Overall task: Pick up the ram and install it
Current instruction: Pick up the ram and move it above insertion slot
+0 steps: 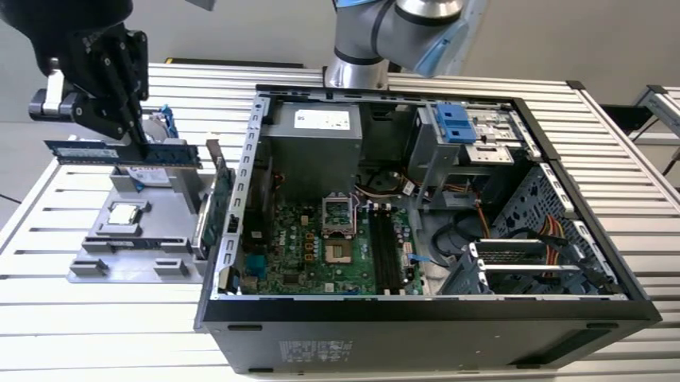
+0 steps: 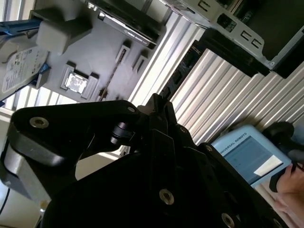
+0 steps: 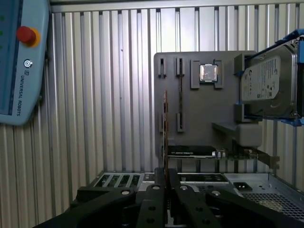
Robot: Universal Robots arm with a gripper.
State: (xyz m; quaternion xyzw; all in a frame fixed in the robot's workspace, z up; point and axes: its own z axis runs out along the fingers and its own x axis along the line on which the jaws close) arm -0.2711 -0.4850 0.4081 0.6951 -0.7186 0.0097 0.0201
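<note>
The ram (image 1: 80, 151) is being gripped near its middle by the gripper (image 1: 136, 143), whose jaws are being pressed against the stick's two faces. The blue stick is being held level and on edge in the air over the near edge of the grey fixture tray (image 1: 127, 255), which is lying near the edge of the table (image 1: 107, 318) on the exterior view's left. In the first wrist view the ram (image 3: 165, 123) is being seen edge-on, apart from and beside a narrow slot (image 3: 180, 102) in the tray. A processor chip (image 1: 126, 213) is being carried on the tray, and the open computer case (image 1: 425, 334) is standing just beside it.
</note>
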